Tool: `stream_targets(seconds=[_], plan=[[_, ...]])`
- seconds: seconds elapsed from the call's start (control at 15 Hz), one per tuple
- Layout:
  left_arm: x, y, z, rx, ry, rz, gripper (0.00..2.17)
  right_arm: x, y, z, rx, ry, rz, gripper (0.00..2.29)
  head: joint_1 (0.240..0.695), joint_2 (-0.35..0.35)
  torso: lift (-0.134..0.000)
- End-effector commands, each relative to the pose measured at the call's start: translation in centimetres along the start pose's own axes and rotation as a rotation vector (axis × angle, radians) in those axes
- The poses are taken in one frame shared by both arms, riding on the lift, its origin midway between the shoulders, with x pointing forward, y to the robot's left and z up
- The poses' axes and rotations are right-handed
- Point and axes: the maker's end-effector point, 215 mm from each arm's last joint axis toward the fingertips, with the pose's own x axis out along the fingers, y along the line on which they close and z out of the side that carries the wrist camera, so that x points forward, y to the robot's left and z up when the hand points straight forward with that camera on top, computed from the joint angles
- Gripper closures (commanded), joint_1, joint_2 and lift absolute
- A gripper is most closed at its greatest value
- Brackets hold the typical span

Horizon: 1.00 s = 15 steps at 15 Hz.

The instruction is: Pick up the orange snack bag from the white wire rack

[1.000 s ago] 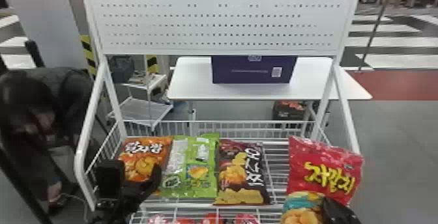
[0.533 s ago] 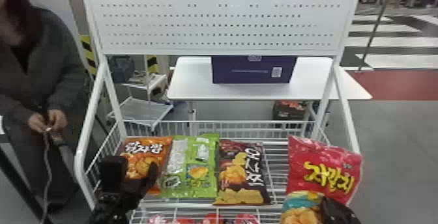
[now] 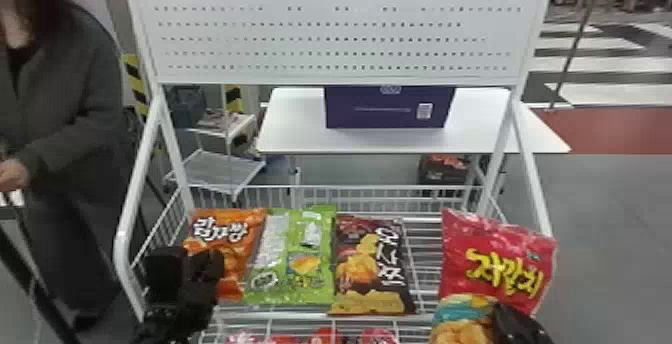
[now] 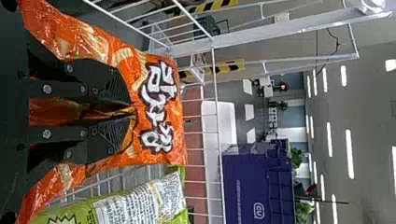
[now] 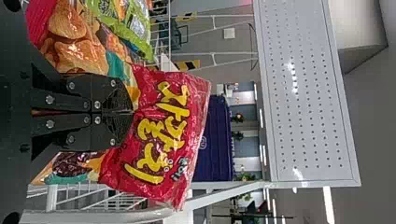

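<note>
My left gripper (image 3: pixel 191 262) stands over the lower left part of the orange snack bag (image 3: pixel 240 248), at the left end of the white wire rack (image 3: pixel 295 316). The left wrist view has that gripper (image 4: pixel 132 112) shut on the orange bag (image 4: pixel 175 128), its film creased between and around the fingers. At the rack's right, my right gripper (image 3: pixel 520 324) is at the lower part of an upright red snack bag (image 3: pixel 500 263). In the right wrist view the gripper (image 5: pixel 132 112) is shut on nothing, in front of this red bag (image 5: pixel 156 135).
A green bag (image 3: pixel 300 248) lies right beside the orange one, then a brown bag (image 3: pixel 372 273). White side posts (image 3: pixel 131 208) and a perforated panel (image 3: pixel 340 33) frame the rack. Behind stands a table (image 3: pixel 295 133) with a purple box (image 3: pixel 390 108).
The left gripper's fingers have come together on the orange bag, which they were spread over before. The right gripper and red bag have hardly moved. A person at the left has stood up.
</note>
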Motion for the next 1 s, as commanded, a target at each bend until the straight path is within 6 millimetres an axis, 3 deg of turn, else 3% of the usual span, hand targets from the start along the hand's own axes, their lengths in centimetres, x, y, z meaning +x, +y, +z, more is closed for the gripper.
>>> stream_targets(seconds=[0.0, 0.4, 0.73, 0.93], plan=[[-1.5, -0.4, 1.6, -0.02, -0.041, -0.01, 1.89, -0.1, 0.2, 0.1, 0.002, -0.002, 0.003, 2.22, 0.499, 0.0, 0.0], [-9.7, 0.0, 5.1, -0.112, -0.211, -0.007, 1.89, -0.5, 0.6, 0.4, 0.001, -0.003, 0.008, 2.22, 0.499, 0.0, 0.0], [-16.7, -1.7, 5.0, -0.16, -0.282, -0.042, 1.89, -0.5, 1.2, 0.4, 0.007, -0.003, 0.019, 2.22, 0.499, 0.0, 0.0], [-18.7, -1.9, 3.7, -0.15, -0.258, -0.043, 1.89, -0.3, 1.2, 0.3, 0.008, -0.001, 0.021, 2.22, 0.499, 0.0, 0.0]])
